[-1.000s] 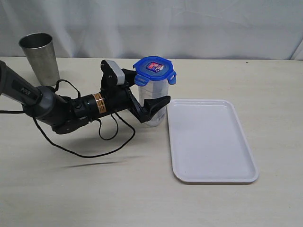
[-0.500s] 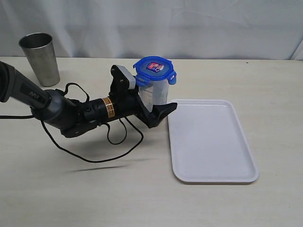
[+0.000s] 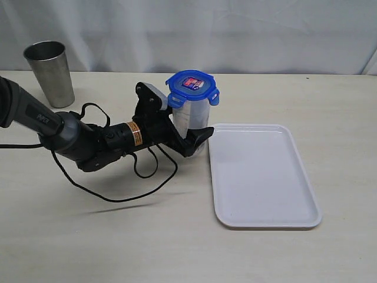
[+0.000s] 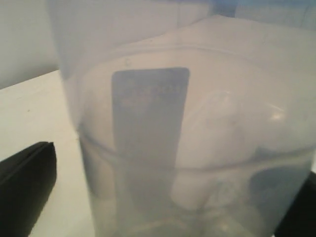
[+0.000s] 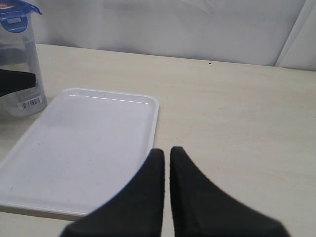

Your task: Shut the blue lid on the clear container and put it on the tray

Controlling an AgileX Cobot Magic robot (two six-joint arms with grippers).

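Observation:
The clear container (image 3: 189, 119) stands upright on the table just left of the white tray (image 3: 265, 177), with the blue lid (image 3: 192, 86) sitting on its rim. My left gripper (image 3: 193, 134) is open, its fingers on either side of the container's lower body. In the left wrist view the container (image 4: 197, 148) fills the frame, and a gap shows between it and the black finger (image 4: 27, 187). My right gripper (image 5: 167, 153) is shut and empty away from the tray. The right wrist view also shows the container (image 5: 22, 79) and lid (image 5: 15, 12).
A grey steel cup (image 3: 50, 72) stands at the back left of the table. A black cable (image 3: 126, 191) loops on the table under the left arm. A white curtain closes off the back.
The left arm has moved down a little, keeping its open fingers around the container. The container, lid and tray have stayed put.

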